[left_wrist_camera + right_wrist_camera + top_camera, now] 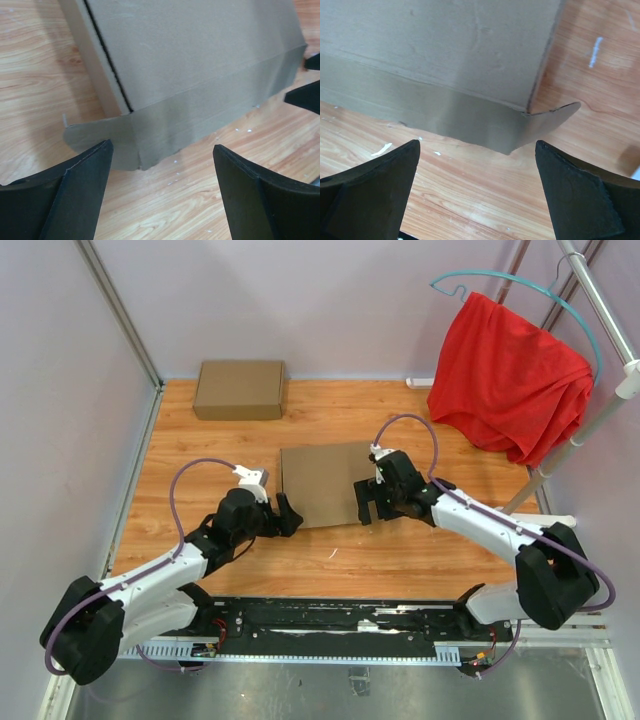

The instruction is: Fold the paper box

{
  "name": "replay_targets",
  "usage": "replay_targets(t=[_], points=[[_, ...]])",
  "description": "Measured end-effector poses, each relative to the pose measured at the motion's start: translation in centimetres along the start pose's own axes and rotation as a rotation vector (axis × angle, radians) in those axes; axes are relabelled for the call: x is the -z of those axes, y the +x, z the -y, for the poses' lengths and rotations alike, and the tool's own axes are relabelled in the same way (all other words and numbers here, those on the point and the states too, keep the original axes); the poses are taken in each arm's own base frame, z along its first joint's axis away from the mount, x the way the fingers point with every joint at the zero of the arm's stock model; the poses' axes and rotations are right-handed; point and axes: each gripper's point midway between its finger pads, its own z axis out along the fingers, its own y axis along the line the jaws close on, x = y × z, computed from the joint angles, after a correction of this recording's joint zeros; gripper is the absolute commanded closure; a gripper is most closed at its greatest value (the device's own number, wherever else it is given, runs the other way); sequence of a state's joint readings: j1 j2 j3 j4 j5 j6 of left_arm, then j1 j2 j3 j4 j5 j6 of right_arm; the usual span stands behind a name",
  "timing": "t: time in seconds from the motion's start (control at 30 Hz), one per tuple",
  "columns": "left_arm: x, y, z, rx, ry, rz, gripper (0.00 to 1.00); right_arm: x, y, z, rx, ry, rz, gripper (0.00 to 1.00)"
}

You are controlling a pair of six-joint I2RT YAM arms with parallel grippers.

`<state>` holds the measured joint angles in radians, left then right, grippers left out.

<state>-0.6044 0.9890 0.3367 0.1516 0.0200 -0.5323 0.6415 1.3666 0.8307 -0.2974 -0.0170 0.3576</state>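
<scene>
Since corner tabs of the paper box poke out untucked, the left hand and right hand flank them, both wide open, empty.

Two brown cardboard boxes lie on one wooden table: the shallow corrugated paper box at the centre and a flat closed brown cardboard box at eleven o'clock. There are two white-and-black robot arms, the left arm at seven o'clock and the right arm at four o'clock. Each carries one black two-finger gripper, the left gripper and the right gripper. Two purple cables loop above them, the left cable and the right cable. One red cloth hangs on one teal wire hanger at two o'clock.
</scene>
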Motion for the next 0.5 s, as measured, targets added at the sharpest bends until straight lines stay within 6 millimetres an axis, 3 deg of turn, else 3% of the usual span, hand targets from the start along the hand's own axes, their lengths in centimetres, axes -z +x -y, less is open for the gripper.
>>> replay_targets(t=[0.2, 0.5], points=[[0.2, -0.1, -2.0, -0.018, -0.106, 0.013, 0.12, 0.2, -0.8, 1.5, 0.006, 0.094, 0.005, 0.02], [-0.3, 0.4, -2.5, -0.023, -0.126, -0.003, 0.12, -0.9, -0.5, 1.4, 0.015, 0.098, -0.035, 0.02]])
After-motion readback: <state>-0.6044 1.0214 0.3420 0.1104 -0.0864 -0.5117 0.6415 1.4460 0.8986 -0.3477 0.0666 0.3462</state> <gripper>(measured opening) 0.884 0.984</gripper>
